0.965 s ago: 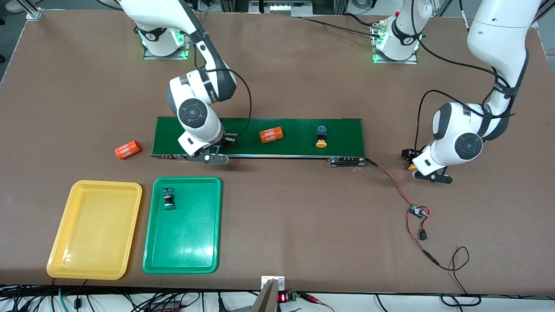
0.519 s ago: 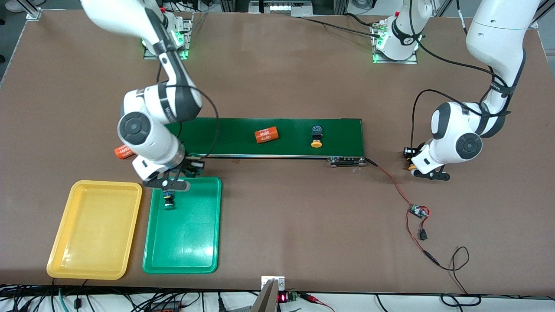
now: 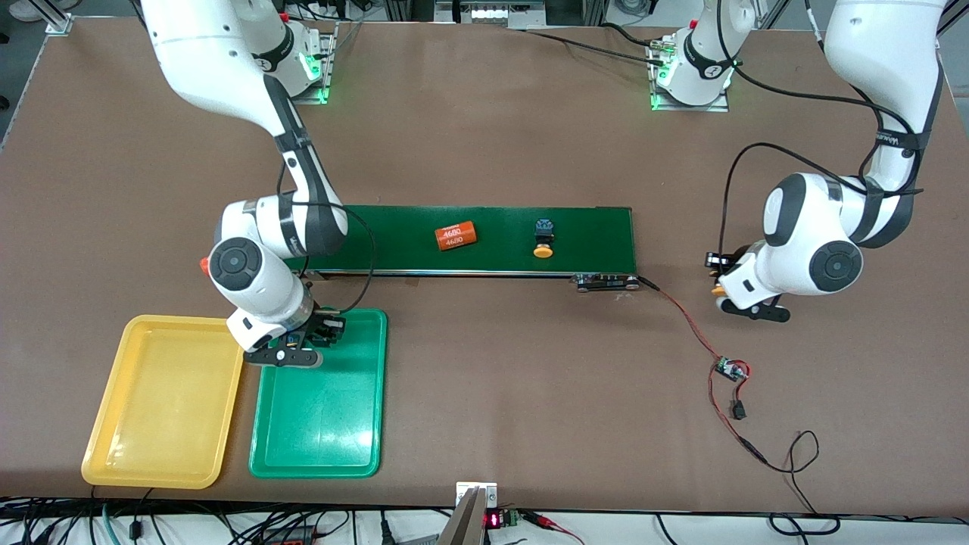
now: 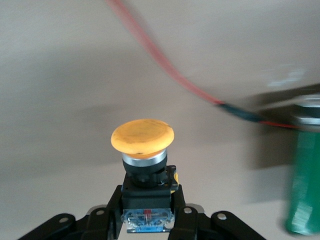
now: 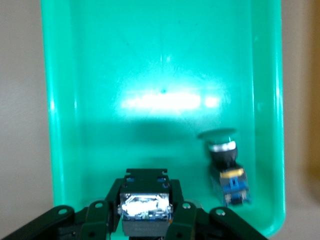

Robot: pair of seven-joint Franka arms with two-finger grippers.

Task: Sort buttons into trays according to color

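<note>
right gripper (image 5: pixel 145 210): clamped narrow on a carried button (image 5: pixel 144 204); only the body visible in the right wrist view, cap colour impossible to tell. hangs over the green tray (image 3: pixel 318 439), above the end nearest the conveyor belt (image 3: pixel 590 227), just beside a green button (image 5: pixel 225 165) lying on its side in that tray.

left gripper (image 4: pixel 147 220): shut on the body of a yellow button (image 4: pixel 142 137), cap pointing away from the fingers, over bare table off the belt's left-arm end.

changes over the last second:
- right gripper carried from the belt's right-arm end to the green tray; judged ready for release, provided the hidden cap is green.
- left gripper closed on its button; judged due next for the yellow tray (image 3: pixel 166 401), empty as yet.
- belt button (image 3: pixel 542 241), yellow-capped, and orange cylinder (image 3: pixel 455 235) shifted along the belt toward the right arm's end.

surroundings: brown table (image 3: pixel 484 136); a red wire to a small circuit board (image 3: pixel 730 369) near the left arm's end; cables along the near edge.
</note>
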